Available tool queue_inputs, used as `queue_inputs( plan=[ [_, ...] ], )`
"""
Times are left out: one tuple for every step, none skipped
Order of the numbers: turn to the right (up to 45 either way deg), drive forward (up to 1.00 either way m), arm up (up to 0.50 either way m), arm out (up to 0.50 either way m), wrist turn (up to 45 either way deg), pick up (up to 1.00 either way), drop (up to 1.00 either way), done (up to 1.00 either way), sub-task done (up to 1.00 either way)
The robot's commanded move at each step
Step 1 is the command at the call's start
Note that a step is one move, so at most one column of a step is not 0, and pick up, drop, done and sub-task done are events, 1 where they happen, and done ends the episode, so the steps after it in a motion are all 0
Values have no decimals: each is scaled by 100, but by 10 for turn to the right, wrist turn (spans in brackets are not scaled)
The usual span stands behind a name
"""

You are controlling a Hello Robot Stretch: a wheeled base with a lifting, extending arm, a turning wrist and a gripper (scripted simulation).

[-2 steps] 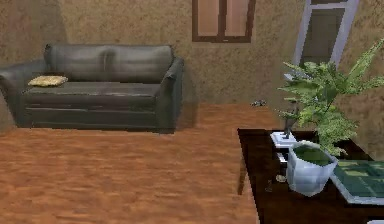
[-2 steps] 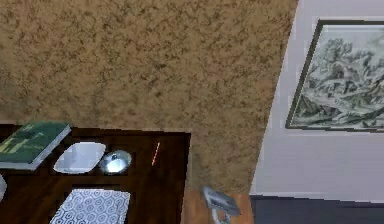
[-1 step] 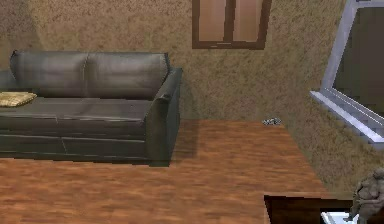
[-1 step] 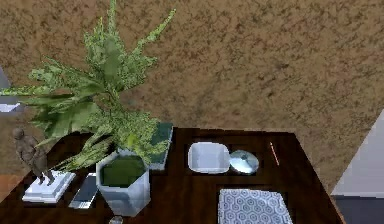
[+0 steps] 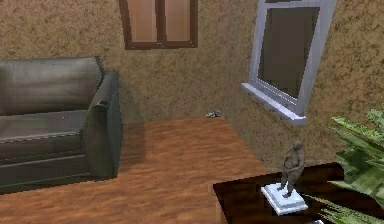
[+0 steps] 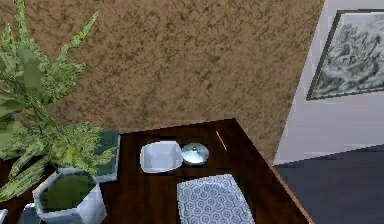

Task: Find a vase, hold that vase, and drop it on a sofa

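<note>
you could not tell how the fingers stood. the dark grey cushioned sofa sat at the forward view's left, well apart from a small grey statue standing on a dark wooden table.

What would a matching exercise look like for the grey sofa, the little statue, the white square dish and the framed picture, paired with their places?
Things:
1. dark grey cushioned sofa
2. small grey statue on a white base
3. white square dish
4. framed grey picture

Places:
A. hanging on the pale wall
B. beside a round silver lid
C. on the wooden floor, forward view's left
D. beside green plant leaves, forward view's bottom right

Pairs: 1-C, 2-D, 3-B, 4-A
</note>
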Motion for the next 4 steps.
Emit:
queue_inputs(
  plan=[
    [0,0,50,0,0,0,0,0,0],
    [0,0,24,0,0,0,0,0,0],
    [0,0,0,42,0,0,0,0,0],
    [0,0,0,0,450,0,0,0,0]
  ],
)
